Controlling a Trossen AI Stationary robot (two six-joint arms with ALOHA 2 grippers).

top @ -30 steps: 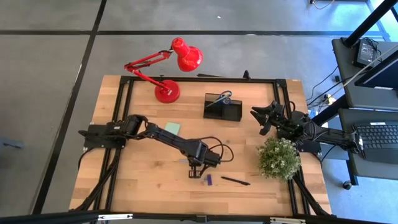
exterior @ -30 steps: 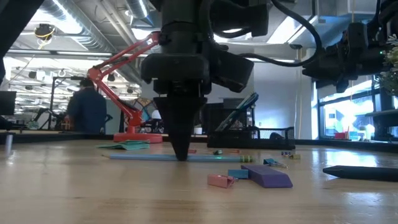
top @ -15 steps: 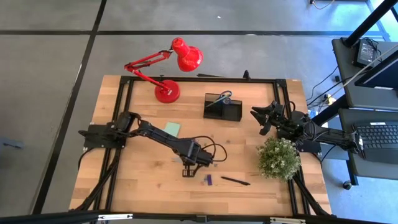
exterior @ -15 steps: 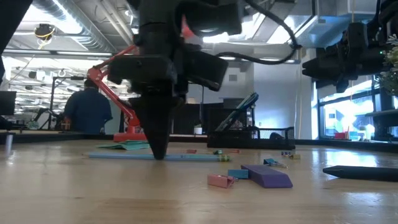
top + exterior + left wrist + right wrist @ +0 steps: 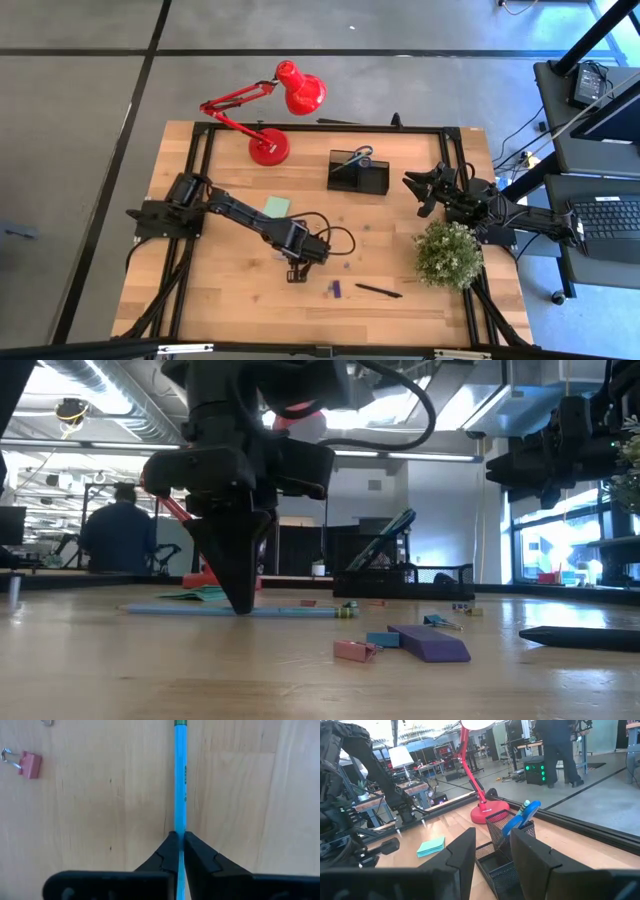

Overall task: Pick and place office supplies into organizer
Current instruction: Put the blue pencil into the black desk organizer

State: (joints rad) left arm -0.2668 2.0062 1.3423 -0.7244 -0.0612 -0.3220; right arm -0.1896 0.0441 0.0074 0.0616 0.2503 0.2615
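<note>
A thin light-blue pencil (image 5: 180,780) lies flat on the wooden table, and my left gripper (image 5: 297,272) is shut on it from above, left of a purple piece (image 5: 335,289) and a black pen (image 5: 378,291). The black organizer (image 5: 358,173) stands near the far edge with blue-handled scissors (image 5: 520,820) in it. A pale green sticky pad (image 5: 277,207) lies flat to its left. My right gripper (image 5: 420,190) hangs open just right of the organizer. My left gripper pinches the pencil between its two fingertips (image 5: 170,851), about midway along its shaft (image 5: 290,611). The fingers come from above, pointing down, and close across the pencil. The pencil lies level along the table (image 5: 100,660), its green-tipped end (image 5: 348,610) pointing right in the low view.
A red desk lamp (image 5: 270,148) stands at the far edge and a green bushy plant (image 5: 447,253) on the right side. A pink binder clip (image 5: 27,758) and other small coloured bits (image 5: 400,638) lie near the pencil. A black metal frame (image 5: 200,160) borders the table.
My left gripper has moved toward the table's left edge, staying shut and low. The pencil has slid along the table with it, still lying level.
</note>
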